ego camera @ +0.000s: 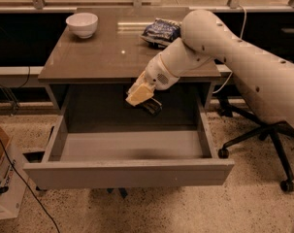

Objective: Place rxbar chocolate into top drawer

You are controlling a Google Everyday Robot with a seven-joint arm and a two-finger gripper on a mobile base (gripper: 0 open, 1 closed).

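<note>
My gripper (145, 100) hangs over the back of the open top drawer (129, 173), just below the table's front edge. It is shut on the rxbar chocolate (153, 106), a small dark bar that sticks out below the pale fingers (138, 93). The bar is held in the air above the drawer's light grey floor (132, 145). The drawer is pulled fully out toward me.
On the grey-brown tabletop (93, 57) stand a white bowl (82, 24) at the back left and a crinkled blue-and-white snack bag (160, 31) at the back right. A brown office chair (263, 140) with a black base is to the right. A cardboard box (3, 178) and cables lie at the left.
</note>
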